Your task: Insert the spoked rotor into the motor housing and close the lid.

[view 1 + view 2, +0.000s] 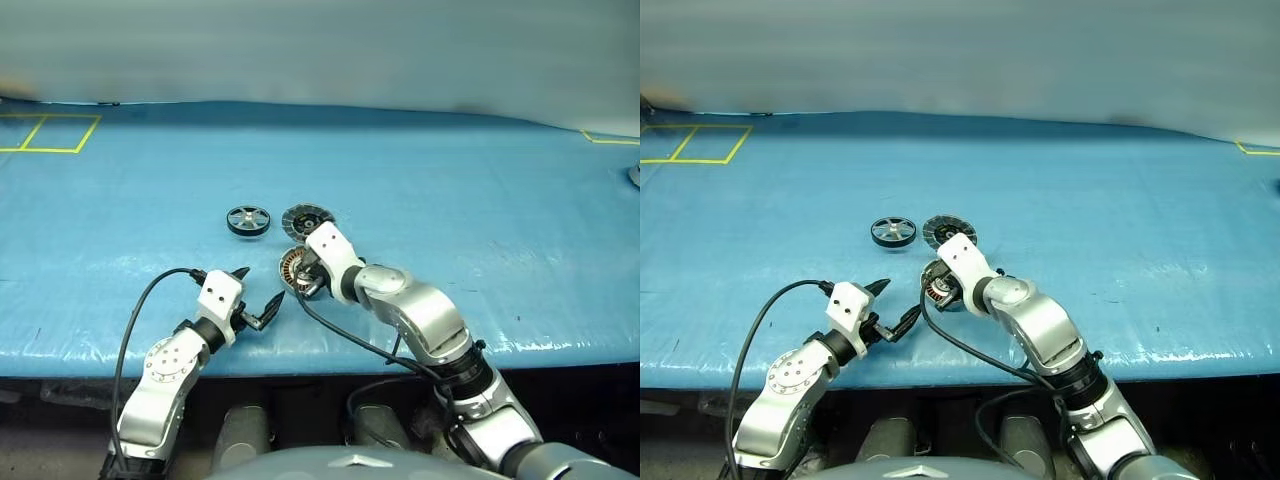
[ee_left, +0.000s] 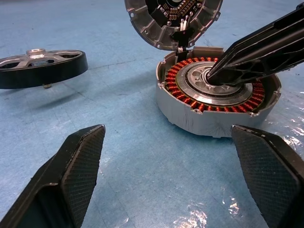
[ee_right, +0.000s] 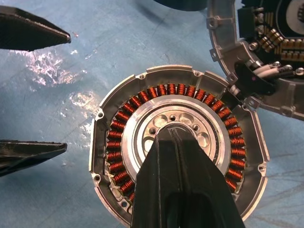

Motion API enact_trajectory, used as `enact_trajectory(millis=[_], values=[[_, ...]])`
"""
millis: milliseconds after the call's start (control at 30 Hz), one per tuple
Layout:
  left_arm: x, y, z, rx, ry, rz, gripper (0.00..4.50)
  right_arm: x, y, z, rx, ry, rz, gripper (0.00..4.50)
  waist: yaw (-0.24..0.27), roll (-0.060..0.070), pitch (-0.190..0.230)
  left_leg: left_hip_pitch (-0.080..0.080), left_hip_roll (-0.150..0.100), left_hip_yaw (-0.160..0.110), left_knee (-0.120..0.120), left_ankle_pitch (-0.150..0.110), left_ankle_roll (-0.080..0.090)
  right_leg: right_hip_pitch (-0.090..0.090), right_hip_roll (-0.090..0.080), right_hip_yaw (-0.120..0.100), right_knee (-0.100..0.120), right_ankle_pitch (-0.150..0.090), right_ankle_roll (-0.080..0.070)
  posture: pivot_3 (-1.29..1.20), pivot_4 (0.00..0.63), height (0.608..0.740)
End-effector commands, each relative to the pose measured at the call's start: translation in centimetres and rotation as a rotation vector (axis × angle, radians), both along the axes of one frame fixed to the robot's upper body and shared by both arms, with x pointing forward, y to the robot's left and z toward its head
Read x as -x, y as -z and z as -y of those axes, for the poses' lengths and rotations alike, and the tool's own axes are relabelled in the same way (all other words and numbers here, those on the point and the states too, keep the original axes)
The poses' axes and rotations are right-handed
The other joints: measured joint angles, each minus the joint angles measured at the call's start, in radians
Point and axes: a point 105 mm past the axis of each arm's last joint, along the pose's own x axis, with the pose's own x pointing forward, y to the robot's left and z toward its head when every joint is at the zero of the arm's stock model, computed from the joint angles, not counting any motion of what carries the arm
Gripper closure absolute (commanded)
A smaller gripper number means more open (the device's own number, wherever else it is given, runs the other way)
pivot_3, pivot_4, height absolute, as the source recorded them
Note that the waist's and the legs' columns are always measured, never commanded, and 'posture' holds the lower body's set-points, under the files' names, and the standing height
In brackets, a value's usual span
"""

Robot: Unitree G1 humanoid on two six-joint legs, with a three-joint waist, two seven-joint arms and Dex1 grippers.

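- The round silver metal motor housing (image 2: pixel 216 102) with its ring of copper wire sits open on the blue plastic table cover (image 1: pixel 450 200).
- The round silver-grey lid (image 1: pixel 306 218) sits tilted up just behind the housing, touching its far edge, with its dark inside facing up.
- The small black spoked rotor (image 1: pixel 248 220) with silver spokes lies on the cover, off to the left of the housing and a little behind it. It is not in the housing yet.
- The right gripper (image 3: pixel 178 142) has its two black fingers pressed together. Its tip points down onto the grey middle of the housing. It holds nothing.
- The left gripper (image 1: pixel 262 296) has its fingers spread wide and empty. It sits low, just left of the housing and nearer the robot.
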Motion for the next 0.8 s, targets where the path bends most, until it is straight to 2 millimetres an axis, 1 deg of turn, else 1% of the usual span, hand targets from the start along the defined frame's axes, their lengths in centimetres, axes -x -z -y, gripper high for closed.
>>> enact_trajectory(millis=[33, 233, 333, 467, 667, 800], values=[[-0.2, -0.7, 0.3, 0.010, 0.005, 0.041, 0.00, 0.2, 0.1, -0.5, 0.056, -0.076, -0.016, 4.48, 0.000, 0.000, 0.000, 0.000, 0.000, 0.000, 0.000, 0.000, 0.000, 0.000, 0.000, 0.000, 0.000, 0.000, 0.000, 0.00, 0.150, 0.740], [-0.1, -0.7, 0.3, 0.013, -0.004, 0.040, 0.00, -0.5, -0.3, -0.4, 0.090, -0.084, 0.004, 4.48, -0.001, 0.000, 0.000, 0.000, 0.000, 0.000, 0.000, 0.000, 0.000, 0.000, 0.000, 0.000, 0.000, 0.000, 0.000, 0.00, 0.150, 0.740], [0.0, -0.6, 0.1, 0.013, -0.007, 0.040, 0.00, -0.3, -0.9, -0.6, 0.059, -0.083, 0.001, 4.48, -0.001, 0.000, 0.000, 0.001, 0.001, 0.000, 0.000, 0.000, 0.000, 0.001, 0.000, 0.000, 0.000, 0.000, 0.000, 0.00, 0.150, 0.740], [-0.1, -0.6, 0.0, 0.010, -0.006, 0.041, 0.00, -0.6, -1.3, -0.3, 0.018, -0.041, -0.005, 4.48, 0.000, 0.000, 0.000, 0.001, 0.001, 0.000, 0.000, 0.000, 0.000, 0.000, 0.000, 0.000, 0.000, 0.000, 0.000, 0.00, 0.150, 0.740], [-0.3, -0.7, 0.1, 0.002, 0.008, 0.043, 0.00, -0.9, -0.9, 0.8, -0.013, 0.035, -0.023, 4.48, 0.003, 0.000, 0.000, 0.000, 0.000, 0.000, 0.000, 0.000, 0.000, 0.000, 0.000, 0.000, 0.000, 0.000, 0.000, 0.00, 0.150, 0.740], [-0.3, -0.8, 0.2, 0.003, 0.010, 0.043, 0.00, -0.9, -1.1, 1.6, -0.039, 0.079, -0.030, 4.48, 0.007, 0.000, 0.000, 0.000, 0.000, 0.000, 0.000, 0.000, 0.000, 0.001, 0.000, 0.000, 0.000, 0.000, 0.000, 0.00, 0.150, 0.740]])
